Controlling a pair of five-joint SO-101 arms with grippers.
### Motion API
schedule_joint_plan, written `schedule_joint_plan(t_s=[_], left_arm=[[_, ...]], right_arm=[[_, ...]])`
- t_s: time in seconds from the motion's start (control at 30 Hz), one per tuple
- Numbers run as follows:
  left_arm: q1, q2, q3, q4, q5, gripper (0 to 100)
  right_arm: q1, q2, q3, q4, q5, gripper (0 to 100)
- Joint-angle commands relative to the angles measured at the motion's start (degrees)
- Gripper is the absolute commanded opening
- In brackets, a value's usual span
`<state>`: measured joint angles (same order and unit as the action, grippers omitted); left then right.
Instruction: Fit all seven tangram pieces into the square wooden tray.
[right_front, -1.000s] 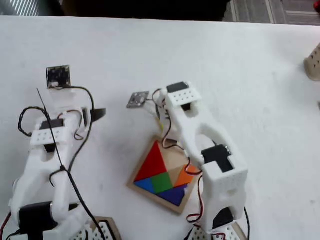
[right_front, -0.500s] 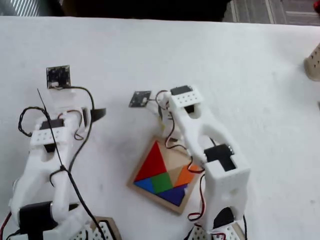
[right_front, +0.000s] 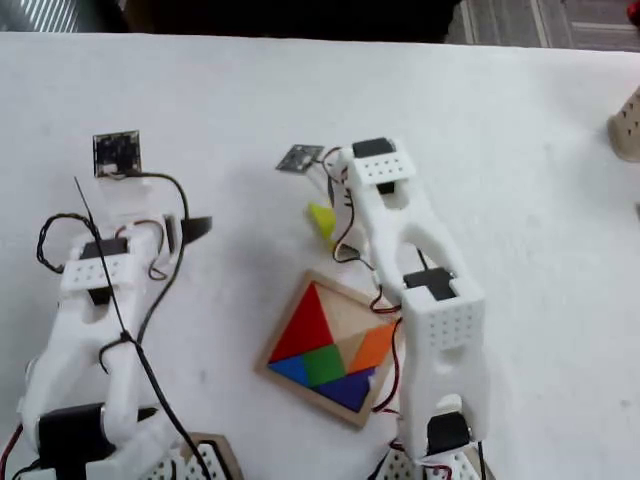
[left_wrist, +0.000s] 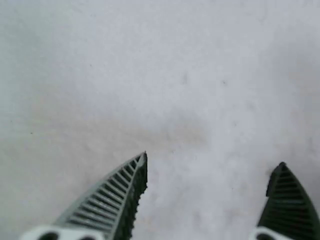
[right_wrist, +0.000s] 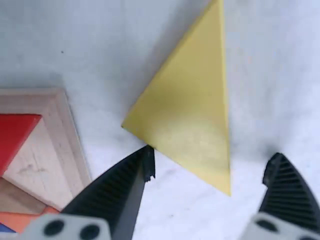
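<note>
Surface: white table (right_front: 520, 150), with both arms reaching in from the near edge; the square wooden tray (right_front: 307, 394) lies cornerwise between them, closer to the right arm (right_front: 415, 260)
Change: over the last second the right arm has stretched toward the far side, off the tray's far corner; the yellow triangle (right_front: 321, 220), covered by the wrist before, now lies exposed on the table just beyond the tray; the left arm (right_front: 95, 300) has kept still
Meaning: the right arm appears to be lining up on a piece that is not yet fitted; a patch of bare wood (right_front: 350, 322) near the tray's far corner looks like room left for it
Tray contents: red piece (right_front: 305, 322), green piece (right_front: 322, 365), blue piece (right_front: 290, 370), orange piece (right_front: 372, 350) and dark blue piece (right_front: 350, 390) are seated; the count of seven cannot be confirmed
Right gripper (right_wrist: 210, 160): jaws spread wide astride one corner of the yellow triangle, clamping nothing
Left gripper (left_wrist: 212, 165): jaws parted, holding nothing, over bare table well left of the tray
View against view: the right wrist view gives the triangle flat on the table between the jaws, with the tray's corner just beside it; the high view's arm covers those jaws, but it lays out the whole tray
</note>
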<state>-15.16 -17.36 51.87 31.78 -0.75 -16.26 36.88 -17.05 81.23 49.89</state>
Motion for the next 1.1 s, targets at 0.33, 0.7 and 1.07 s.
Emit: schedule_joint_plan(t_s=[0.33,0.7,1.07], left_arm=[[-0.48,-2.51,-0.26,-1.49,-0.7,37],[-0.04,-2.51,-0.26,-1.49,-3.6,37],[-0.04,-2.51,-0.35,-1.49,-3.78,37]], right_arm=[[-4.7,-1.19,-3.16,2.59,3.6,33.3],[-6.9,-1.63,-3.34,-0.57,-0.18,33.3],[-7.16,1.36,-3.34,-3.47,-0.88,33.0]])
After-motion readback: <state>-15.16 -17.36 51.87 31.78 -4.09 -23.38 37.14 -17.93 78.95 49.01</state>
